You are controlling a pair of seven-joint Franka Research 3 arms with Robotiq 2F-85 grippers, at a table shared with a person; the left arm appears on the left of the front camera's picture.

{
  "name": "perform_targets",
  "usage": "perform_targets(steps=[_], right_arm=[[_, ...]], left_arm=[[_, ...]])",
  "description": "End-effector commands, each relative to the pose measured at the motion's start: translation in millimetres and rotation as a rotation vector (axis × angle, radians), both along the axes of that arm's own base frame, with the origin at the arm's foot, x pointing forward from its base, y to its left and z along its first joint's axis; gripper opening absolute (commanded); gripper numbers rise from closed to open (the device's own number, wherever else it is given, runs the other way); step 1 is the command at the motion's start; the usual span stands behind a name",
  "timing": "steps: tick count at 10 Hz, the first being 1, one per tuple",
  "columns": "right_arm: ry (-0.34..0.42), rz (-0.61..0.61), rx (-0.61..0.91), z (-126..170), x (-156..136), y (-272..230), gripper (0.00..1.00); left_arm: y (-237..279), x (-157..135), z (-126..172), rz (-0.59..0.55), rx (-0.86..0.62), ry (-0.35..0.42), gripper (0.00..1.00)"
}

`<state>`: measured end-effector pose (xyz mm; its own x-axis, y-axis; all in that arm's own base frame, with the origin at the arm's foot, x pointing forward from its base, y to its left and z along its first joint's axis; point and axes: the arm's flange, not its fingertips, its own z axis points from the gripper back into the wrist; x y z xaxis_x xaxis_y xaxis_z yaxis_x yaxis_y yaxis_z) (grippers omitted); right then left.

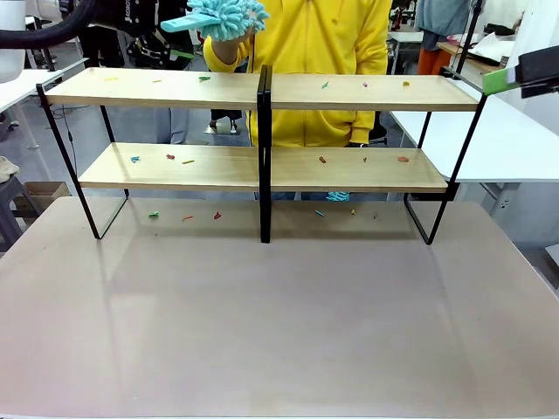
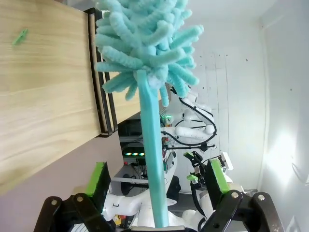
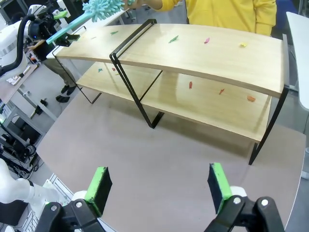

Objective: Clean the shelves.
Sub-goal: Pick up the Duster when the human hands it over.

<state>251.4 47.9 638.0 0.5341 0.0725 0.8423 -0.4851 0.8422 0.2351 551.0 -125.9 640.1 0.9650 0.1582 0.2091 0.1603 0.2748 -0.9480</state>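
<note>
The shelves (image 1: 236,170) are seen standing on the far half of the grey-brown tabletop (image 1: 279,340), just in front of a person in a yellow top (image 1: 323,52). They are built as a wide rack of two long light-wood boards, one above the other, carried on a thin black metal frame; one black centre post (image 1: 265,148) splits each board into a left and a right half. Small coloured scraps (image 1: 203,78) are scattered over the wood. In the front view three are counted on each half of the upper board and three on each half of the lower one (twelve in all); several more lie on the tabletop beneath, too small to be counted surely.

Above the rack's left half, one teal duster (image 1: 229,17) with a fluffy head is held up. A person's hand (image 1: 218,48) is seen right against that head; the long handle runs back between the fingers of the left gripper (image 2: 158,179). The jaws are spread wide, and a gap is left between each green pad and the handle.

To the right, the right gripper (image 3: 158,186) hangs above the tabletop on the near side of the rack; its jaws are spread wide too, and nothing is held between them.
</note>
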Motion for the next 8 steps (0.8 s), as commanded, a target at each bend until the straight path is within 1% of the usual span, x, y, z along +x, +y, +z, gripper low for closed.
perform_targets(steps=[1, 2, 3, 4, 5, 7, 8], right_arm=[[0.004, 0.005, 0.003, -0.3, 0.3, 0.2, 1.00], [0.004, 0.005, 0.003, -0.3, 0.3, 0.2, 1.00], [0.004, 0.005, 0.003, -0.3, 0.3, 0.2, 1.00], [0.004, 0.005, 0.003, -0.3, 0.3, 0.2, 1.00], [0.004, 0.005, 0.003, -0.3, 0.3, 0.2, 1.00], [0.004, 0.005, 0.003, -0.3, 0.3, 0.2, 1.00], [0.004, 0.005, 0.003, -0.3, 0.3, 0.2, 1.00]], left_arm=[[5.8, 1.9, 7.1, 0.023, -0.020, 0.015, 1.00], [5.1, 1.2, 8.2, 0.032, -0.014, -0.021, 0.63], [5.2, -0.5, 8.8, 0.023, -0.020, -0.030, 0.42], [5.5, -1.2, 8.5, 0.022, -0.027, -0.040, 0.05], [4.5, -1.0, 7.9, 0.017, -0.035, -0.044, 0.00], [4.6, -1.6, 7.2, 0.032, -0.026, -0.056, 0.00], [5.0, -2.1, 7.4, 0.027, -0.029, -0.053, 0.06]])
